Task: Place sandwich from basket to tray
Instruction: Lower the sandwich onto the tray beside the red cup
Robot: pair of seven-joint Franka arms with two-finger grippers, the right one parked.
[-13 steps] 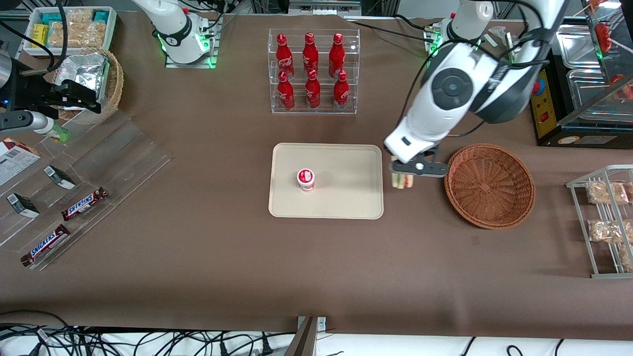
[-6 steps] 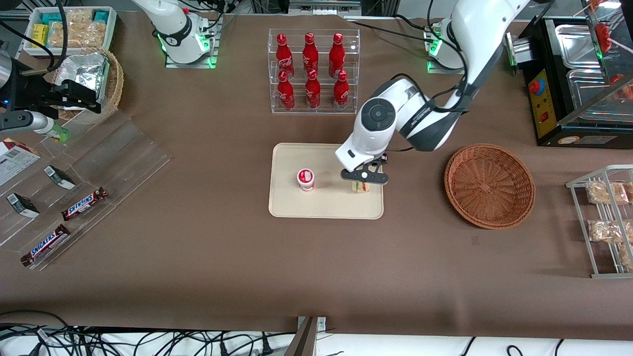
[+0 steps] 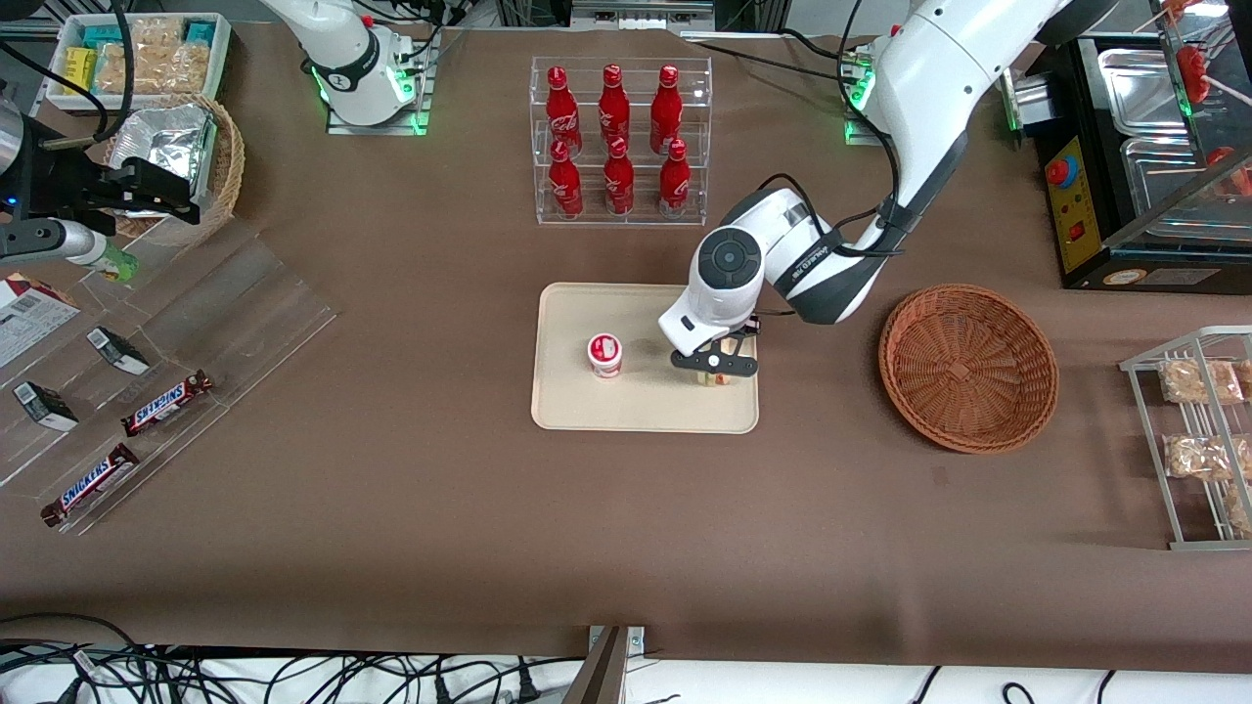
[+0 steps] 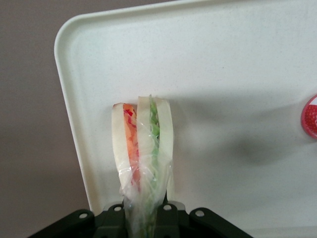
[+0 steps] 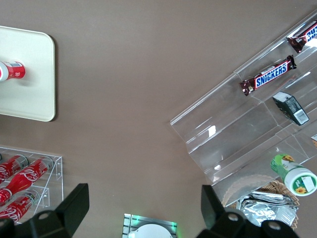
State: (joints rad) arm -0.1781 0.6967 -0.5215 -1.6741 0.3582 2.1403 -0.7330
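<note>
Sandwich (image 4: 143, 144), a clear-wrapped triangular wedge of pale bread with red, pink and green filling layers, is held on edge just over the flat beige rectangular plastic tray (image 3: 626, 411), close to the tray's short edge that faces the working arm's end of the surface. The left arm's black end effector (image 3: 714, 366) sits low over it, its two fingers clamped on the wedge's wrapped end, as the wrist view shows. In that view the sandwich's lower tip is just above the tray floor. A small white cup with a red-and-white lid (image 3: 604, 355) stands on the same tray near its middle, well apart from the sandwich. The round, shallow reddish-brown woven wicker basket (image 3: 968, 367) lies on the brown surface (image 3: 626, 528) beside the tray, toward the working arm's end, not touching it.
</note>
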